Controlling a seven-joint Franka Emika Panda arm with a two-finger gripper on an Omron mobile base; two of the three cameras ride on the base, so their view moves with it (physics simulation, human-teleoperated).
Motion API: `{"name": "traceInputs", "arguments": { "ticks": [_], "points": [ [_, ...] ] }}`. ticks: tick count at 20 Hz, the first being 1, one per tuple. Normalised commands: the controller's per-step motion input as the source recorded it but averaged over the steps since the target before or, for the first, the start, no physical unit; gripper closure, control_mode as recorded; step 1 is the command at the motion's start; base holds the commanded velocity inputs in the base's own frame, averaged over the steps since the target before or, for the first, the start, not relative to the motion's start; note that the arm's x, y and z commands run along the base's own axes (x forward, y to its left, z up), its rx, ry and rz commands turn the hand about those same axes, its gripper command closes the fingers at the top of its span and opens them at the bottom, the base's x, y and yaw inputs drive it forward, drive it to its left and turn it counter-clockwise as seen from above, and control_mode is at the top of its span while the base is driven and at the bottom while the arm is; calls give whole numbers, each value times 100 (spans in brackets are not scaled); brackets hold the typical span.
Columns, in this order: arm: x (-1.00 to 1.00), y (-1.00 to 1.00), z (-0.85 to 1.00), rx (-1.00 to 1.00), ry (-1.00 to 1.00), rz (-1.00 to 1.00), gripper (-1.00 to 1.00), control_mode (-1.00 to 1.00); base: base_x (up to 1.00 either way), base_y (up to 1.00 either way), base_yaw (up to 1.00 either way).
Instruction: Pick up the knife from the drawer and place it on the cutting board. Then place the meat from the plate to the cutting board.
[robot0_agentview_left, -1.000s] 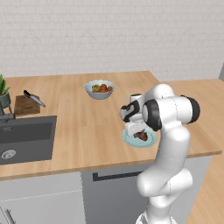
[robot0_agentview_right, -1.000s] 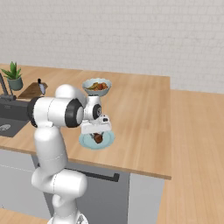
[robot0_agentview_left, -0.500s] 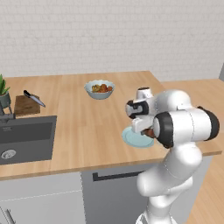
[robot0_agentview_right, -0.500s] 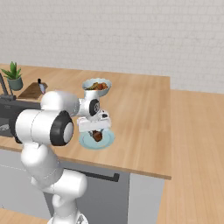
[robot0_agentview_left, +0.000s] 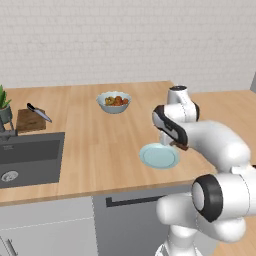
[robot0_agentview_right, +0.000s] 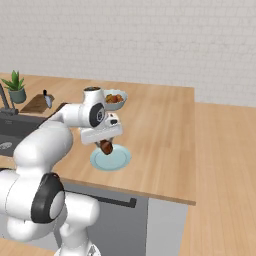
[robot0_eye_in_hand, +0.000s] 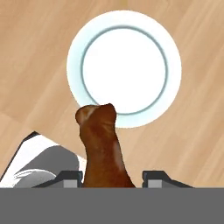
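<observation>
Gripper (robot0_agentview_right: 106, 146): raised above the counter (robot0_agentview_left: 90, 150), fingers closed on the meat (robot0_eye_in_hand: 101, 144), a reddish-brown chunk hanging clear over the near rim of the plate (robot0_eye_in_hand: 124, 65).
Plate: pale blue-green, round, bare, flat on the counter near its front edge.
Knife (robot0_agentview_left: 39, 113): lying across the cutting board (robot0_agentview_left: 27, 120), far left beside the sink (robot0_agentview_left: 27, 157); blade apparently overhanging the board's edge, too small to be sure.
Bowl (robot0_agentview_left: 114, 102): pale, holding fruit, behind the plate.

counter (robot0_agentview_left: 95, 145): wood | on it: plate (robot0_agentview_left: 159, 156), fruit bowl (robot0_agentview_left: 114, 102), cutting board (robot0_agentview_left: 29, 120)
</observation>
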Motion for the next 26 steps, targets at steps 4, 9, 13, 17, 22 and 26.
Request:
{"name": "traceInputs", "arguments": {
  "ticks": [4, 9, 13, 17, 22, 26],
  "points": [
    [-6, 10, 95, 0, -7, 3, 100, -100, 0, 0, 0],
    [0, 15, 35, 0, -2, 3, 100, -100, 0, 0, 0],
    [-1, 0, 0, 0, 0, 0, 100, -100, 0, 0, 0],
    [0, -31, 0, 4, 1, 0, 100, -100, 0, 0, 0],
    [0, -33, 0, 6, 0, 0, 100, 100, -7, -60, -2],
    [0, 0, 0, 0, 0, 0, 100, 100, -4, -100, -7]
  ]
}}
